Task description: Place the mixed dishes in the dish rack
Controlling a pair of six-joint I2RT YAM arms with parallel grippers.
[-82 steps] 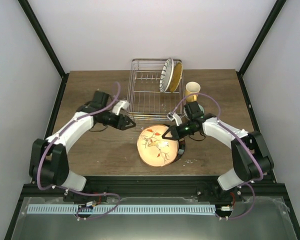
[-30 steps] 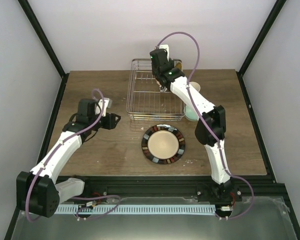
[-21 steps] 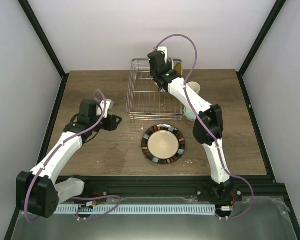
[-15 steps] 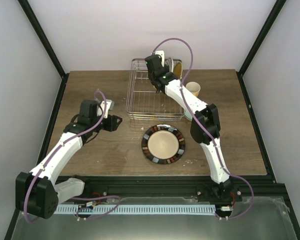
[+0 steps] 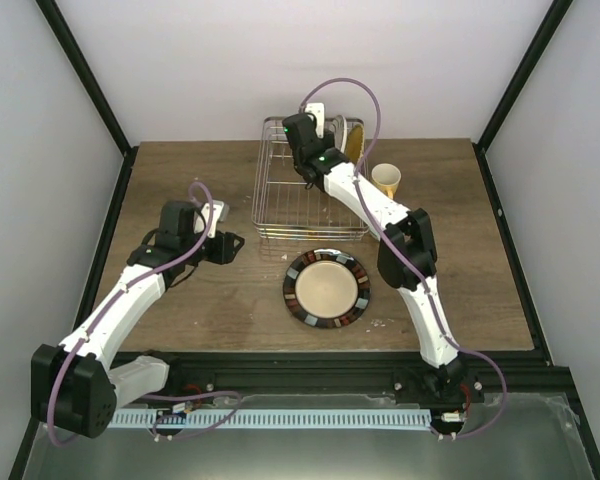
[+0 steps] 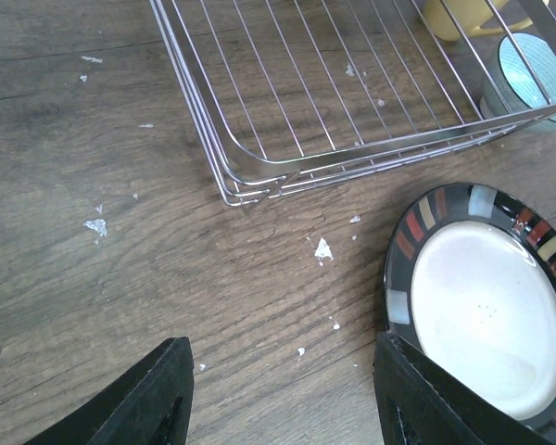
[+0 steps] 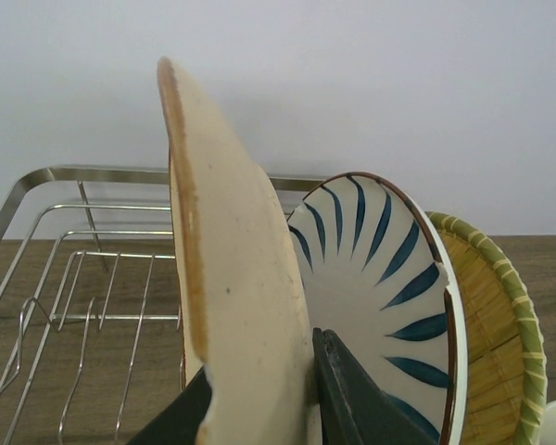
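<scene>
My right gripper [image 7: 259, 389] is shut on a cream plate [image 7: 232, 297] with a tan rim, holding it on edge inside the dish rack [image 5: 263, 205]. Just right of it stand a white plate with dark radial stripes [image 7: 380, 269] and a woven yellow plate [image 7: 496, 315]. A dark-rimmed plate with a beige centre [image 5: 327, 288] lies flat on the table in front of the rack. My left gripper [image 6: 283, 375] hovers open over bare wood, its right finger well above and to the left of that plate's rim [image 6: 398, 278]. A yellow mug [image 5: 385, 178] and a mint-green bowl [image 6: 530, 76] sit right of the rack.
The rack's left half shows only grid floor [image 6: 334, 83] and upright prongs [image 7: 37, 324]. White crumbs [image 6: 322, 248] dot the wood near the rack's front corner. Black frame posts [image 5: 85, 75] and pale walls close in the table's sides.
The right gripper, with the cream plate, has shifted a little leftward along the rack's back over the last second. The left arm has stayed almost still.
</scene>
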